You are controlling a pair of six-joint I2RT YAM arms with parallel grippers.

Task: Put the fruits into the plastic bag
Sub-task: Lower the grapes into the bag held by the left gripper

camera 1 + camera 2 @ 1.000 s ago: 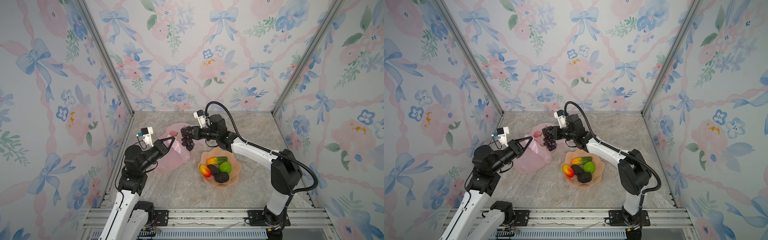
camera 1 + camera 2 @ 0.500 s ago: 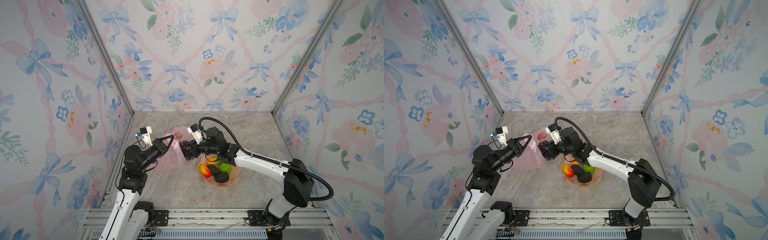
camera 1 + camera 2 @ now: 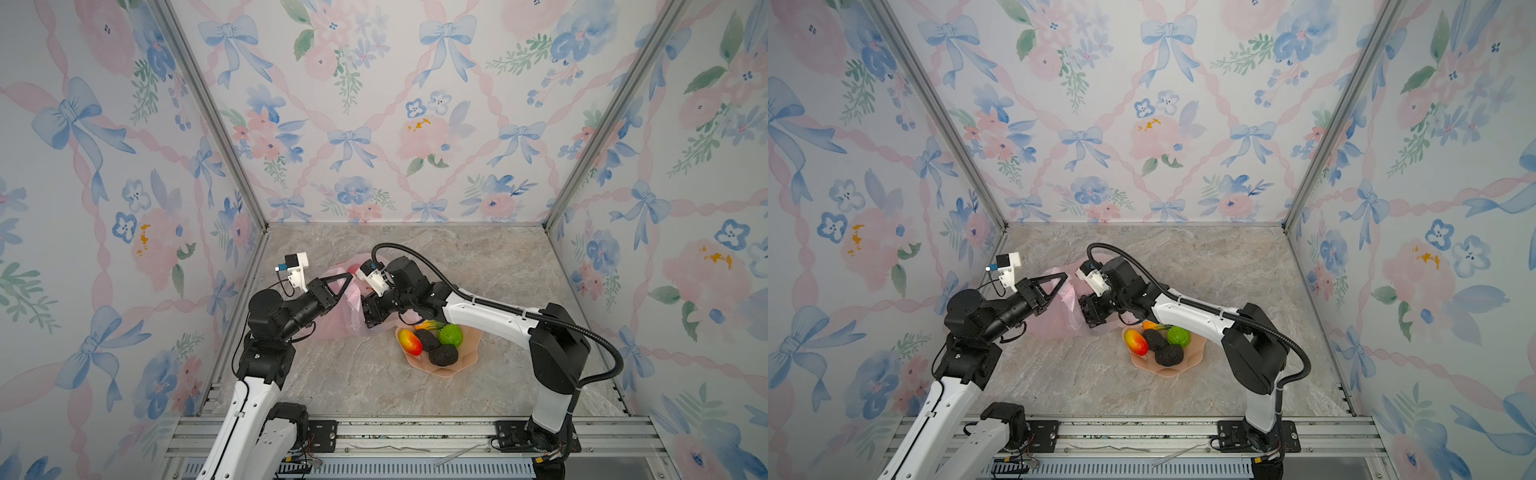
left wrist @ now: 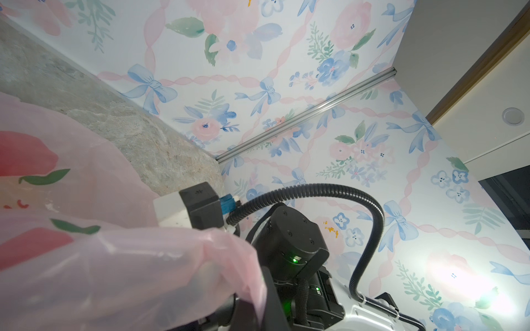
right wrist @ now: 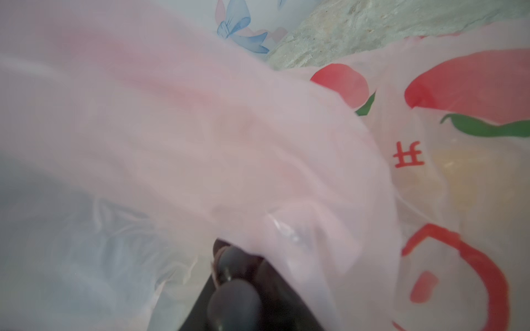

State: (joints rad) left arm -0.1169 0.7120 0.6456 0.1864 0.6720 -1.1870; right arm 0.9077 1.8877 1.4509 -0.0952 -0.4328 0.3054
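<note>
Two grips: limp, slippery plastic bag (image 3: 351, 309) pinched at rim by left gripper (image 3: 349, 279); light, knobbly grape bunch (image 5: 233, 289) clamped by right gripper (image 3: 368, 318).

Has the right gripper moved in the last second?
Yes. The right gripper with the grape bunch has come nearer the camera, from beyond the bowl to beside its left rim, at the plastic bag.

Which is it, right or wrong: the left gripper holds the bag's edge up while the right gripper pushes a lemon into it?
Wrong on the fruit: the right gripper holds the purple grape bunch, as the right wrist view shows. The left gripper does hold the edge of the plastic bag up.
</note>
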